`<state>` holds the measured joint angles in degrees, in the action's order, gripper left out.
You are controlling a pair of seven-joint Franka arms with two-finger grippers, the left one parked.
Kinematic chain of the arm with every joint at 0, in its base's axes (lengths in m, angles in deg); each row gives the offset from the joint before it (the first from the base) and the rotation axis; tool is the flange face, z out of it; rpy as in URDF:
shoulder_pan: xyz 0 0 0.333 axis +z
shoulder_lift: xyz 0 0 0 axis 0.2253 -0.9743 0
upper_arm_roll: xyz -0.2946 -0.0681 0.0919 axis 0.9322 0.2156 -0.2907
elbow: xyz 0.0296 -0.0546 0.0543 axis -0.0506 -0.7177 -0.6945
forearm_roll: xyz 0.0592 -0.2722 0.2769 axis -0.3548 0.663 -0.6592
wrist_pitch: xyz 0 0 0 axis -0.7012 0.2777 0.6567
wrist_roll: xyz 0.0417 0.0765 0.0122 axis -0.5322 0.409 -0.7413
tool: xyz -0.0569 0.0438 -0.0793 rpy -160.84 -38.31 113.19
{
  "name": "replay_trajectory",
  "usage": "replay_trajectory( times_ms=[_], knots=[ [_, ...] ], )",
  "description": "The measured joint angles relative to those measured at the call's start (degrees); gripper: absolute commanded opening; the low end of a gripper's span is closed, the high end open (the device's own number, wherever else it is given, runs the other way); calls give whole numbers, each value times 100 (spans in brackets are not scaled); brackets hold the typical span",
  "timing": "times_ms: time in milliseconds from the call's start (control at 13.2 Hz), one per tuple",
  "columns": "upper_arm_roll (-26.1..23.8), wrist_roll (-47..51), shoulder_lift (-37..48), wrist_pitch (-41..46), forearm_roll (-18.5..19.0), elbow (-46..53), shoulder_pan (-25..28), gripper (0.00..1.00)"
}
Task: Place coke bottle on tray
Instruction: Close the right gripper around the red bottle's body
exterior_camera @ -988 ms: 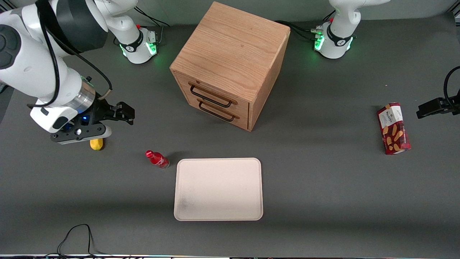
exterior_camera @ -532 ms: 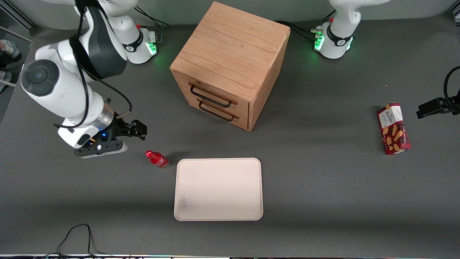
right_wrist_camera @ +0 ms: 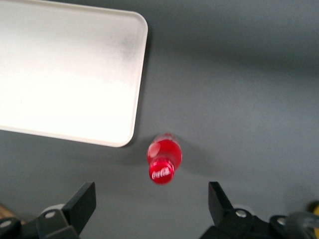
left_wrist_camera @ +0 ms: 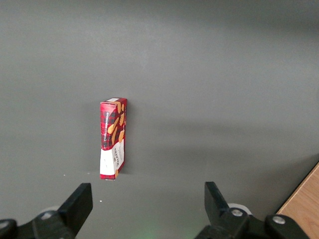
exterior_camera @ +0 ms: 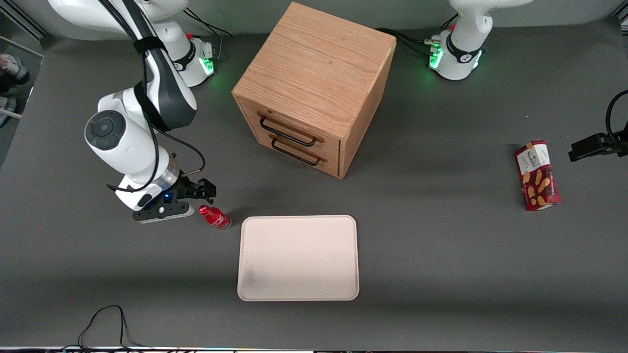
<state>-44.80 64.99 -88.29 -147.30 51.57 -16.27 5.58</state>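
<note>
One coke bottle (exterior_camera: 214, 217), not on the tray (exterior_camera: 298, 258) yet

Bottle stands on the worktop just off the tray's corner; gripper (exterior_camera: 200, 191) hovers beside it, fingers spread wide, holding nothing.

1. Right arm (exterior_camera: 125, 142): glossy white rounded shells, black joint section, silver wrist ring.
2. Black cable (exterior_camera: 147, 93) strapped along the links.
3. Gripper (exterior_camera: 203, 192): black fingers, blue light.
4. Base (exterior_camera: 189, 61): green glow.

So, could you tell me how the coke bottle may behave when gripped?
The coke bottle stands upright, small and narrow-necked, so it probably tips easily. Its round body may slip or roll if knocked. The open gripper hovers beside it, near the tray.
</note>
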Motion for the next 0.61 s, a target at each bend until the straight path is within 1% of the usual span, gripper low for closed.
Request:
replay_trajectory(
  times_ms=[304,608],
  knots=[
    [1,0,-263,-831,0,-326,-3,100],
    [6,0,-499,-1114,0,-389,-18,100]
  ],
)
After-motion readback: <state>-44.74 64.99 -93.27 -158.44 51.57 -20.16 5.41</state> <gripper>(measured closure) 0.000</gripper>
